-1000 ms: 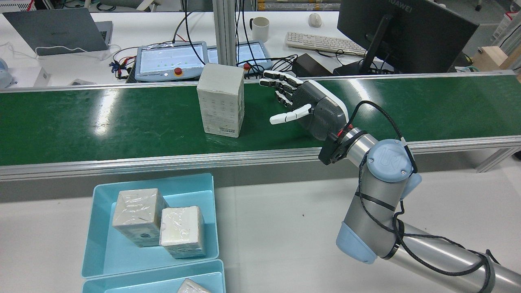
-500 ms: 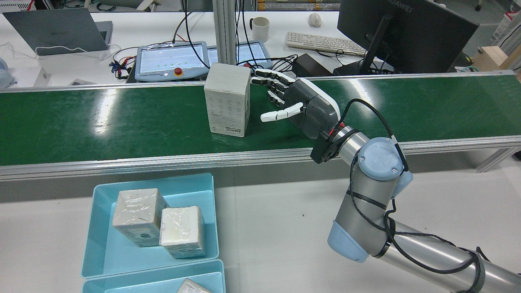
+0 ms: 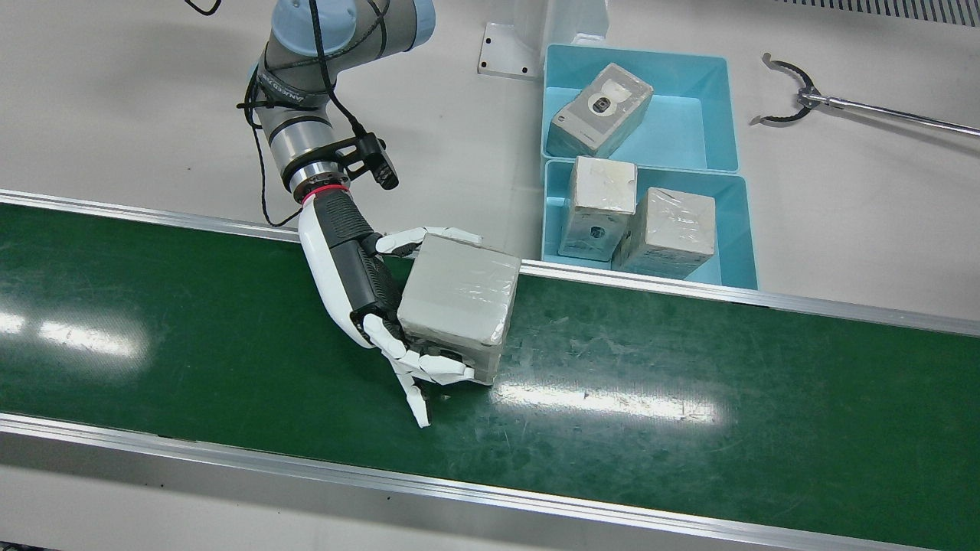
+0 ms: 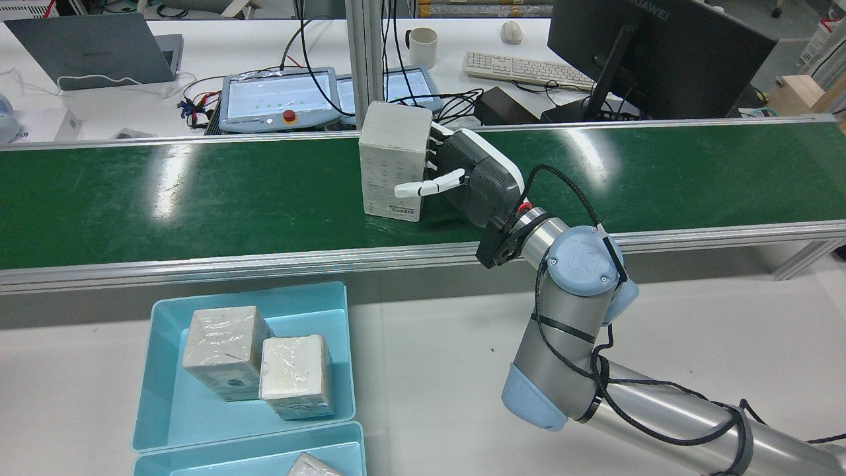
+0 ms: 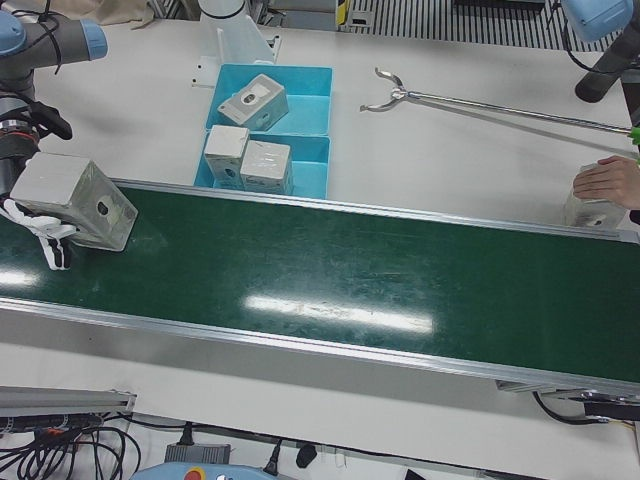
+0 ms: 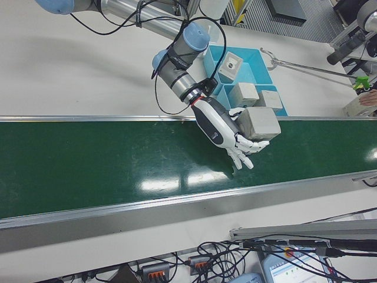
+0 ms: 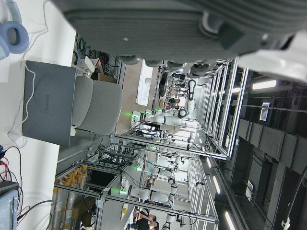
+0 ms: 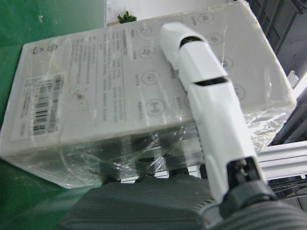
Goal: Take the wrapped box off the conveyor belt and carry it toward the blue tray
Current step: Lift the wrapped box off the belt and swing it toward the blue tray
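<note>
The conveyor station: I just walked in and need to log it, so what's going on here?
The right hand has its fingers wrapped around the wrapped box, which stands upright on the green conveyor belt. It does not look lifted yet. The blue tray beside the belt already holds two similar boxes. The left hand isn't working here.

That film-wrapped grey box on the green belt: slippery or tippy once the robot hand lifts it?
Probably somewhat slippery: glossy wrinkled film covers the film-wrapped grey box. It looks stiff, as its faces stay flat under the right robot hand fingers. It stands taller than its footprint on the green belt, so a high push could tip it.
</note>
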You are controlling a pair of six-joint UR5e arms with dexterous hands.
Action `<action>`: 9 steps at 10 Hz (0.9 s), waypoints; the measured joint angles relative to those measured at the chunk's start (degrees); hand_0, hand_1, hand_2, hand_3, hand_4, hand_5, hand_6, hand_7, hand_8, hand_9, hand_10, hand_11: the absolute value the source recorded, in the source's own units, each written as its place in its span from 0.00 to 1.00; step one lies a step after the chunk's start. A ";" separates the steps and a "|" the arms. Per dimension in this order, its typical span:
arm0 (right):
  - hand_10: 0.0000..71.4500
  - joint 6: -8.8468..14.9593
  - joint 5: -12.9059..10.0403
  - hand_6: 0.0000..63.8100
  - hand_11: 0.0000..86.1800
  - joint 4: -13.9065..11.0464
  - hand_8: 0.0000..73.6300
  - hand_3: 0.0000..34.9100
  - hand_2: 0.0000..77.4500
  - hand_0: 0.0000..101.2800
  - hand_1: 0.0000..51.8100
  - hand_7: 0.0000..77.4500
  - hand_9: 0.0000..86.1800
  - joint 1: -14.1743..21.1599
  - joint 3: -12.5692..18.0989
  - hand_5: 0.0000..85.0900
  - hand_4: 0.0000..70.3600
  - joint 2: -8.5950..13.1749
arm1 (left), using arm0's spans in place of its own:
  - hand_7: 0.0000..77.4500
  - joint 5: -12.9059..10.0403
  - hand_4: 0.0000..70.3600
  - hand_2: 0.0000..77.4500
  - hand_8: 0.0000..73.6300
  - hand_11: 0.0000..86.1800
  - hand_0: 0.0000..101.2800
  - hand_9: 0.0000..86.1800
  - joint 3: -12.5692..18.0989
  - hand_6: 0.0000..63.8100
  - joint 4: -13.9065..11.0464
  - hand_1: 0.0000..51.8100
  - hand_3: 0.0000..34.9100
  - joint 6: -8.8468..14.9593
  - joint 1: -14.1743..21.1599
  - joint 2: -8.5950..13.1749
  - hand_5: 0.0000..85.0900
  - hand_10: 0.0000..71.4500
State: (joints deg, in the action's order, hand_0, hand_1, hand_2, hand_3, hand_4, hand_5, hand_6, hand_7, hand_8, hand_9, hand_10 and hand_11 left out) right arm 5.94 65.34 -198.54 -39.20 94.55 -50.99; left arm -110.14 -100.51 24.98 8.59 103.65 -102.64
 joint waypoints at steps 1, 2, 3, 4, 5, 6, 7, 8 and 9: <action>0.00 0.03 -0.37 0.11 0.01 -0.49 0.00 0.38 0.24 0.52 0.41 0.32 0.05 0.04 -0.29 0.24 0.22 0.46 | 0.01 0.00 0.00 0.01 0.01 0.00 0.00 0.00 0.00 0.00 0.00 0.00 0.00 0.00 0.00 0.00 0.01 0.01; 0.08 0.04 -0.60 0.23 0.01 -1.12 0.09 0.29 0.31 0.58 0.52 0.42 0.15 0.05 -0.53 0.33 0.34 0.73 | 0.01 0.00 0.00 0.01 0.01 0.00 0.00 0.00 0.00 0.00 0.00 0.00 0.00 0.00 0.00 0.00 0.01 0.00; 0.14 0.02 -0.68 0.30 0.09 -1.61 0.24 0.20 0.34 0.59 0.43 0.48 0.23 0.07 -0.60 0.37 0.43 0.85 | 0.01 0.00 0.00 0.01 0.01 0.00 0.00 0.00 0.00 0.00 0.00 0.00 0.00 0.00 0.00 0.00 0.01 0.01; 0.21 -0.01 -0.67 0.33 0.21 -1.92 0.34 0.10 0.36 0.59 0.38 0.50 0.33 0.09 -0.48 0.39 0.47 0.92 | 0.01 0.00 0.00 0.01 0.01 0.00 0.00 0.00 0.00 0.00 0.00 0.00 0.00 0.00 0.00 0.00 0.01 0.01; 0.29 -0.03 -0.55 0.35 0.29 -2.35 0.43 0.02 0.36 0.55 0.35 0.52 0.40 0.10 0.10 0.42 0.56 0.92 | 0.01 0.00 0.00 0.01 0.01 0.01 0.00 0.00 0.00 0.00 0.00 0.00 0.00 0.00 0.00 0.00 0.01 0.00; 0.29 -0.04 -0.43 0.35 0.29 -3.31 0.43 0.02 0.36 0.55 0.35 0.52 0.40 0.09 1.57 0.42 0.56 0.86 | 0.01 0.00 0.00 0.01 0.01 0.01 0.00 0.00 0.00 0.00 0.00 0.00 0.00 0.00 0.00 0.00 0.01 0.00; 0.44 -0.05 -0.44 0.46 0.41 -4.81 0.55 0.04 0.36 0.56 0.35 0.62 0.46 0.06 4.09 0.47 0.62 0.85 | 0.01 0.00 0.00 0.01 0.01 0.01 0.00 0.00 0.00 0.00 0.00 0.00 0.00 0.00 0.00 0.00 0.01 0.00; 0.50 0.00 -0.56 0.52 0.45 -6.40 0.60 0.05 0.36 0.53 0.35 0.68 0.51 0.18 7.17 0.50 0.67 0.90 | 0.01 0.00 0.00 0.01 0.01 0.00 0.00 0.00 0.00 0.00 0.00 0.00 0.00 0.00 0.00 0.00 0.01 0.01; 0.54 0.10 -0.70 0.56 0.47 -7.42 0.64 0.05 0.36 0.55 0.35 0.75 0.52 0.71 9.50 0.52 0.67 0.93 | 0.01 0.00 0.00 0.01 0.01 0.00 0.00 0.00 0.00 0.00 0.00 0.00 0.00 0.00 0.00 0.00 0.01 0.01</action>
State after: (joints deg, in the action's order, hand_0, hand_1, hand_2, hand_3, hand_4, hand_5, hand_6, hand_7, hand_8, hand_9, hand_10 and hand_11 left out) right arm 6.04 64.64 -205.96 -38.50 104.05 -50.06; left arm -110.14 -100.51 24.98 8.59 103.64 -102.64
